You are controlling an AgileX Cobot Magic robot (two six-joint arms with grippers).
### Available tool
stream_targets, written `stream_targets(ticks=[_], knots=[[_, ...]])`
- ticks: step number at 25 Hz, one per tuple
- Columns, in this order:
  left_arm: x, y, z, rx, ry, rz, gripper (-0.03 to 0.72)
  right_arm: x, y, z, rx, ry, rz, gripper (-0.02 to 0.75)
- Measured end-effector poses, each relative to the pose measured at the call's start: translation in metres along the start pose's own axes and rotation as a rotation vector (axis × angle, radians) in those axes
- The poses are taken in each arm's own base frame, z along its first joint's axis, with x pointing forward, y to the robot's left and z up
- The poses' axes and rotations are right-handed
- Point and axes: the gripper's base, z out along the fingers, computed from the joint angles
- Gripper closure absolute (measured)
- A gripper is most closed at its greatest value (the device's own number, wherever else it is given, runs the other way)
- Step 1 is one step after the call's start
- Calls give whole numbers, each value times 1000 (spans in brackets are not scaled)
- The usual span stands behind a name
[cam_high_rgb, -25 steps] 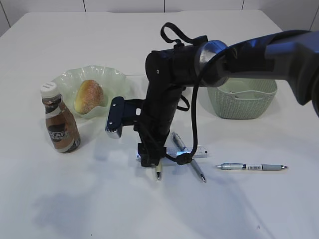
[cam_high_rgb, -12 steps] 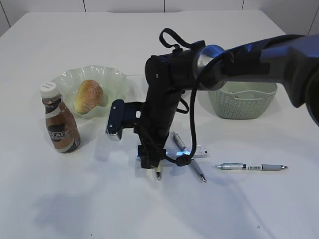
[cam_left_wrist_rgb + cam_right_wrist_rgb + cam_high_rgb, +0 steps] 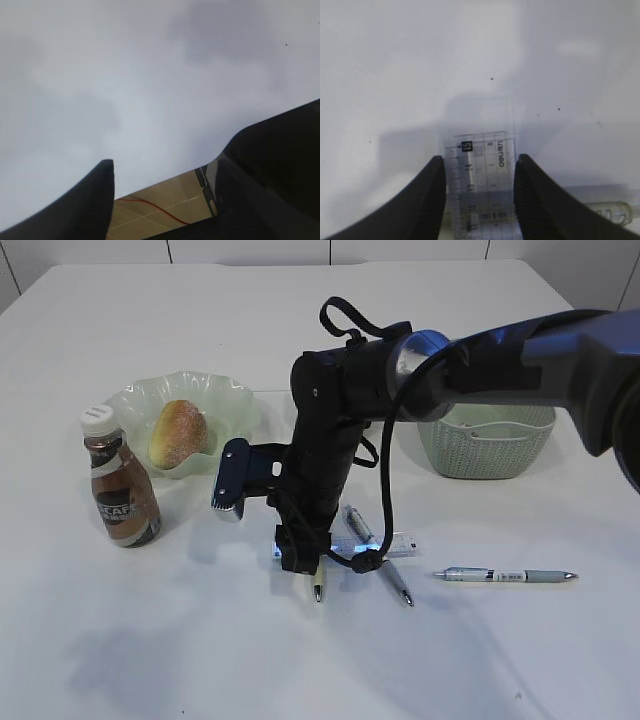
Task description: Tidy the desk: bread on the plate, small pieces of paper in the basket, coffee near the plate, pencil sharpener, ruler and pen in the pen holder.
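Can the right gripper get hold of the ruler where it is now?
Probably yes. The right gripper is down on the desk with a finger on either long edge of the ruler. Nothing sits between them.

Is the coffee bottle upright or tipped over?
Upright. The coffee bottle stands on its base on the desk, white cap on top, beside the plate.
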Motion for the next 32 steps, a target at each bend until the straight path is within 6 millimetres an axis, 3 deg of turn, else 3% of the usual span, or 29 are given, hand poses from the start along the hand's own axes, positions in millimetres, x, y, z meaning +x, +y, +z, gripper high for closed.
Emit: stream_targets(ticks=[32], knots=[[0,0,0,0,0,0,241,-2,0,5,-16,-12,16,398]])
